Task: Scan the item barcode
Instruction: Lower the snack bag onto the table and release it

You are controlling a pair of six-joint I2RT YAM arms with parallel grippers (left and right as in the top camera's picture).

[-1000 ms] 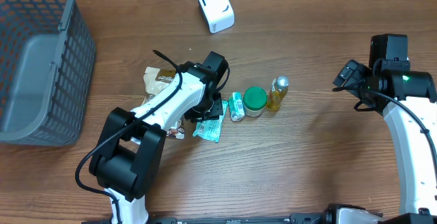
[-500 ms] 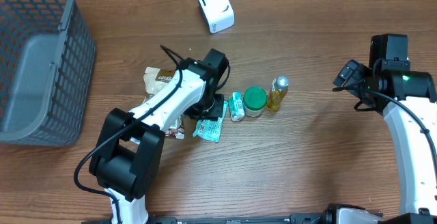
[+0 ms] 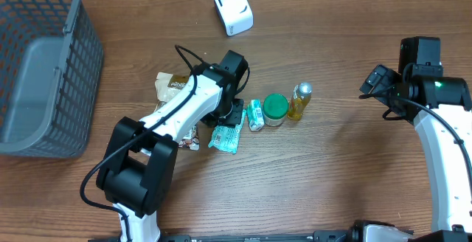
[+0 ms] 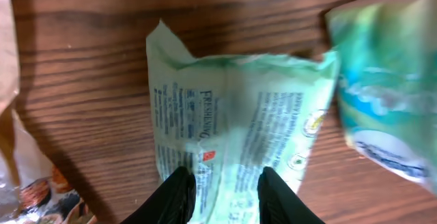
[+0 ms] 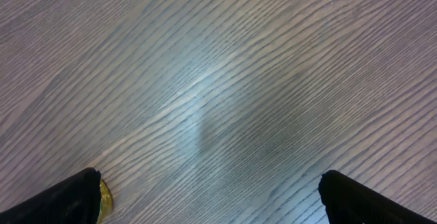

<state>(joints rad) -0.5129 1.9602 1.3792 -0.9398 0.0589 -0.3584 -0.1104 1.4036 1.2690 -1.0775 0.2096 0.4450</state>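
Overhead cam has my left claw [image 4: 225, 177] down on the green packet [image 4: 239, 115], which lies flat on the bench [image 3: 332, 168] near the brown bag [image 3: 173, 85]. On the left wrist cam the two fingers [image 4: 181, 195] are still apart over the packet's near edge. I'm not calling that a grip yet, and it'll only be a nip on thin, floppy film. My right claw [image 5: 208, 197] hangs wide open over bare wood off to the side, holding nothing.

What worries me:
- **Slipping:** the film could slide out of the pinch the moment I lift, since there'll be so little of it between the pads.
- **Creasing:** it's limp enough that it'll probably droop or fold on the way up, and a creased barcode won't read.
- **Wrong face:** I can't spot the barcode in the print from here, so I might show the wrong side to the white scanner [image 3: 233, 8]. That sits well apart, at the far edge of the bench.
- **Neighbours:** the small packet [image 3: 255, 114] looks to be touching the green one's corner, so it could get dragged along. Just beside it is the green-lidded jar [image 3: 275, 109], then the yellow bottle [image 3: 299, 100]. One sloppy swing and that tall bottle tips.
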